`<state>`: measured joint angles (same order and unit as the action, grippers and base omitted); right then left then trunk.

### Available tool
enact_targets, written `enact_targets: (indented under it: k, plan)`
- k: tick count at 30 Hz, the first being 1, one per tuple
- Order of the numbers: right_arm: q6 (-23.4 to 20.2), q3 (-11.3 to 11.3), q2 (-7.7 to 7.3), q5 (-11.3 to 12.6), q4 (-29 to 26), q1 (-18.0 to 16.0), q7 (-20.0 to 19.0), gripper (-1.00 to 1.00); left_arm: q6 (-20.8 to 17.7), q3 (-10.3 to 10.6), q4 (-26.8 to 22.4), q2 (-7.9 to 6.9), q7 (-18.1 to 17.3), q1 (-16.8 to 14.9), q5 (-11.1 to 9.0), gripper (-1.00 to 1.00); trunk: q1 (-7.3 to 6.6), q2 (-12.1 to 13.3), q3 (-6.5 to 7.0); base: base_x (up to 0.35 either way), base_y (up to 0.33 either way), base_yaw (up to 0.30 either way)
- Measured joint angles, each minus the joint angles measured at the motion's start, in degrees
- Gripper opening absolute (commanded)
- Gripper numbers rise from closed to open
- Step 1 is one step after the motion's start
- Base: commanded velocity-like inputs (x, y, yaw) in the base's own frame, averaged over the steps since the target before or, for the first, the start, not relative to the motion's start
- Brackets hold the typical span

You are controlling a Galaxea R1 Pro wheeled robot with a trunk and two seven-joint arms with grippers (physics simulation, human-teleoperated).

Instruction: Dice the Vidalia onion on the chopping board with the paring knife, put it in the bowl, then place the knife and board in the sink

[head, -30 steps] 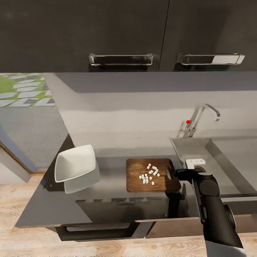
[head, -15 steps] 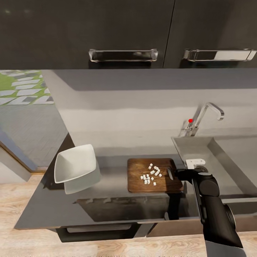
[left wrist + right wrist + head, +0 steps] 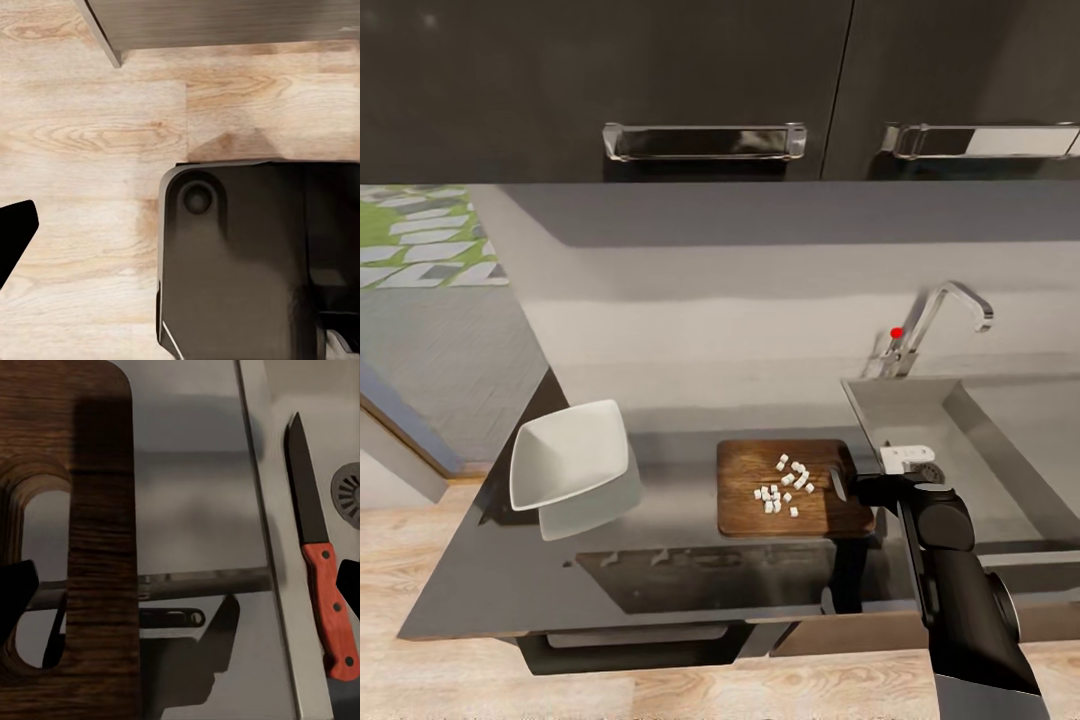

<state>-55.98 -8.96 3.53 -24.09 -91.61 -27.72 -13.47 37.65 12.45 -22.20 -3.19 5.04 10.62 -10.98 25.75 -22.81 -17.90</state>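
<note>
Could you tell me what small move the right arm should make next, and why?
Probably close the right pincer on the chopping board at its handle slot. The open fingertips flank that edge, the paring knife already lies in the sink, and the diced onion still sits on the board, away from the bowl.

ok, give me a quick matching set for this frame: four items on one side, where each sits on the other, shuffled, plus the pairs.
Items:
1. knife
2. onion dice
3. bowl
4. right end effector

Places:
A. on the board
B. at the board's slotted edge
C. in the sink, beside the drain
D. on the countertop, on the side of the board away from the sink

Pairs: 1-C, 2-A, 3-D, 4-B
</note>
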Motion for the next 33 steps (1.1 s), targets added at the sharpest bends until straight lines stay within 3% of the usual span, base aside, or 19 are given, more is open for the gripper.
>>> enact_targets:
  k: [33]
  plan:
    - [0.0,0.0,0.02,0.0,0.1,0.0,0.0,1.0,0.0,0.0,0.0,0.0,0.0,0.0,0.0,1.0,0.0,0.0,-2.38,0.0,0.0,0.0]
